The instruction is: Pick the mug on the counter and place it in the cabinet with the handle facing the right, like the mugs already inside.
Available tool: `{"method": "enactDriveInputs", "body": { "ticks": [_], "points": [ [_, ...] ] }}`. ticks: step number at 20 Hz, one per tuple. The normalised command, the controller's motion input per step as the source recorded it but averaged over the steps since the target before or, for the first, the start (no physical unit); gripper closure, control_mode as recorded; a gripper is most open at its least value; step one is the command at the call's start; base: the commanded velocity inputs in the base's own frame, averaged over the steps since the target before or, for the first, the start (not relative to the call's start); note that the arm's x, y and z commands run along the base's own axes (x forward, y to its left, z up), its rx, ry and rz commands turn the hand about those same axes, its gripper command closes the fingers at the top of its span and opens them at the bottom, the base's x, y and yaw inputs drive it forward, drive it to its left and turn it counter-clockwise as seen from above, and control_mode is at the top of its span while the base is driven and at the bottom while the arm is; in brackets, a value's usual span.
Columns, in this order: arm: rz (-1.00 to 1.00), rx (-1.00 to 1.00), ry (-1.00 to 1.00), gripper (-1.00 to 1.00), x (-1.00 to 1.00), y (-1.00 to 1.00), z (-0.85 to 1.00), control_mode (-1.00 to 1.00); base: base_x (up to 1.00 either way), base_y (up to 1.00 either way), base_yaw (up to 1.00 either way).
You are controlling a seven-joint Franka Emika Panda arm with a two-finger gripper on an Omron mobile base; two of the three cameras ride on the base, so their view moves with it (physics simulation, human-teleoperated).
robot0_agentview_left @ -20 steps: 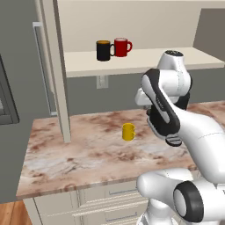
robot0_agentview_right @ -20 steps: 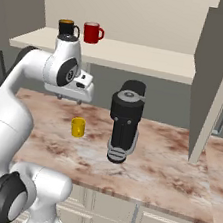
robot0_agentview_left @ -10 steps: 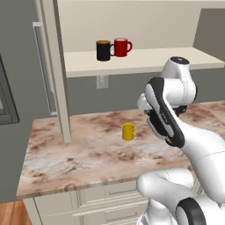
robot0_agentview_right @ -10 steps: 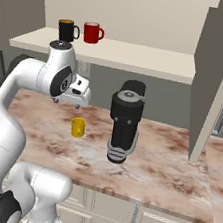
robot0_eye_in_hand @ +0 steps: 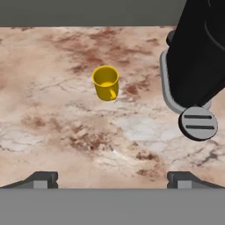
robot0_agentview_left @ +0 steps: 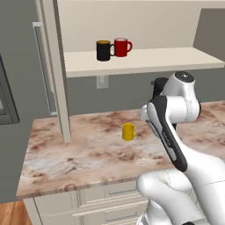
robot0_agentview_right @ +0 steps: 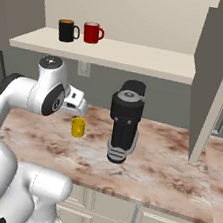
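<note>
My pincer (robot0_eye_in_hand: 112,178) stands wide open and empty, its two dark fingertips (robot0_eye_in_hand: 41,178) rising far apart near the lower corners of the hand view with bare counter (robot0_eye_in_hand: 52,127) between them; I judge the wide spread is there to leave room to close around a mug body. Above them, left of centre in the upper half of that view, sits the mug (robot0_eye_in_hand: 106,82), upright on the marble slab, mouth open toward me, its handle (robot0_eye_in_hand: 113,93) showing on the lower right side of the cup. It is well apart from my fingertips, so the grasp is not begun, and I am looking down at it from above to line up. To the right in the hand view stands a black coffee machine (robot0_eye_in_hand: 200,57), with a round grey-rimmed base, near the mug but not touching it; a descent will need to keep clear of it. In the left base view the mug (robot0_agentview_left: 128,132) is at mid-frame on the counter, just left of my forearm. At the top of that view the cabinet (robot0_agentview_left: 145,59) is open, and on its shelf, upper centre, stand a black mug (robot0_agentview_left: 103,50) and a red mug (robot0_agentview_left: 121,47), side by side. The red one's handle points right in the frame, the pose I must copy.
</note>
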Motion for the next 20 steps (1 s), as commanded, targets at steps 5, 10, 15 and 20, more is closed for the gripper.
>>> {"method": "enactDriveInputs", "body": {
  "ticks": [5,10,15,20],
  "points": [
    [0.01,0.0,-0.06,-1.0,-0.09,0.0,-0.28,-1.0,0.0,0.0,0.0],
    [0.03,0.0,-0.03,-1.0,0.0,0.0,-0.27,-1.0,0.0,0.0,0.0],
    [0.04,0.0,-0.01,-1.0,0.0,0.0,-0.28,-1.0,0.0,0.0,0.0],
    [0.05,0.0,0.0,-1.0,0.0,0.0,-0.32,-1.0,0.0,0.0,0.0]
  ]
}}
